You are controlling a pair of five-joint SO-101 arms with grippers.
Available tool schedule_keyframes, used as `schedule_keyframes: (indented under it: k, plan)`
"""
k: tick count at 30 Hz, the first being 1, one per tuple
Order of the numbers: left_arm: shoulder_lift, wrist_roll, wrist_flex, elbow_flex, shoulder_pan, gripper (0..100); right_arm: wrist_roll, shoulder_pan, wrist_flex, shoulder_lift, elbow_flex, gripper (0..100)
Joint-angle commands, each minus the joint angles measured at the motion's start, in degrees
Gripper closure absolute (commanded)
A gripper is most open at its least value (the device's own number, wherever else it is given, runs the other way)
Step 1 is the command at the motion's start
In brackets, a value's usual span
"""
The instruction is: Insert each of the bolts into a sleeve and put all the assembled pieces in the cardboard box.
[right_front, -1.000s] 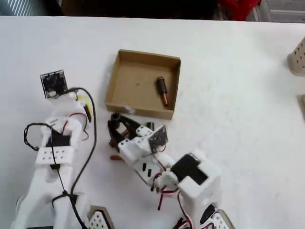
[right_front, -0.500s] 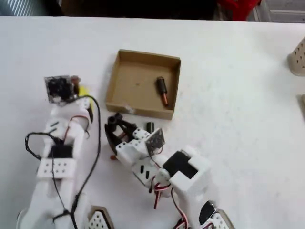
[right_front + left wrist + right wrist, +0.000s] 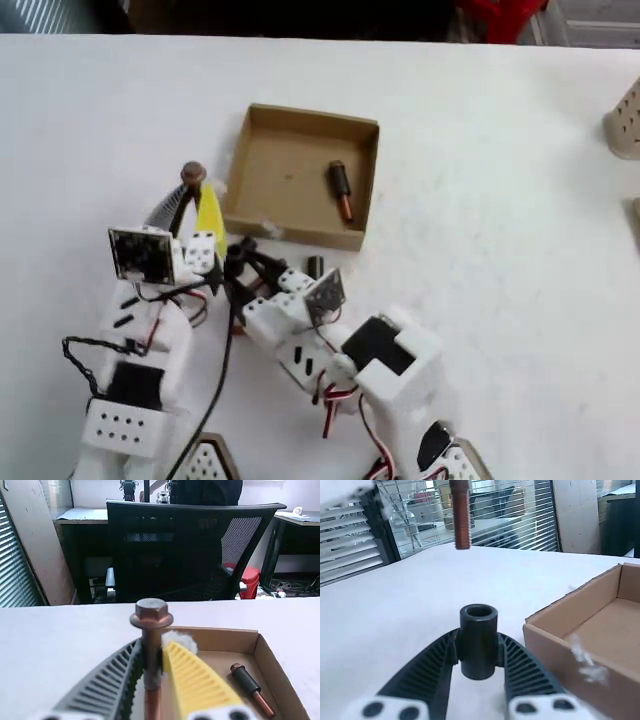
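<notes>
1. One assembled piece (image 3: 340, 191), a copper bolt seated in a black sleeve, lies inside the shallow brown cardboard box (image 3: 298, 119), close to its right wall. Judged from that, one unit of the task is done.
2. A second pair is in hand but not yet joined. In the right wrist view the bolt's threaded tip hangs above the sleeve's open bore, with clear air between them.
3. The left gripper (image 3: 151, 652) is clamped on the copper-coloured bolt with a hexagonal flange head (image 3: 151, 614). Its grey and yellow fingers pinch the shaft just under the head, and the bolt is upright with its tip down, just left of the box.
4. The right gripper (image 3: 478, 645) is closed around the short black cylindrical sleeve (image 3: 478, 622), which stands upright with its bore upward beside the box's near left corner.
5. The bolt looks clean, with thread showing at its tip. The sleeve is matte and thick-walled with a round hole.
6. What seems left is seating this bolt and then boxing the piece. A small dark piece (image 3: 315, 266) on the white table (image 3: 500, 150), just near of the box, may be another sleeve, but that cannot be told for certain.
</notes>
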Motion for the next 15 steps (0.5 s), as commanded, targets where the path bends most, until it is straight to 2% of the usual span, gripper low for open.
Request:
schedule_keyframes:
  k: [1, 4, 6, 9, 15]
  plan:
    - [-0.92, 7.38, 8.00, -7.30, 1.71, 98, -0.18, -0.22, -0.13, -0.31, -1.23, 98.2]
    - [2.15, 9.41, 17.14, -15.03, 1.98, 98, -0.18, -0.31, 0.66, -0.31, -1.23, 98.2]
    - [4.97, 9.49, 20.13, -18.90, 1.98, 98, -0.18, -0.31, 0.75, -0.31, -1.23, 98.2]
    - [9.45, 9.58, 20.22, -21.45, 2.24, 98, -0.18, -0.31, 0.75, -0.31, -1.23, 98.2]
    - [11.03, 9.67, 20.66, -20.31, 8.57, 98, -0.18, -0.31, 0.84, -0.31, -1.23, 98.2]
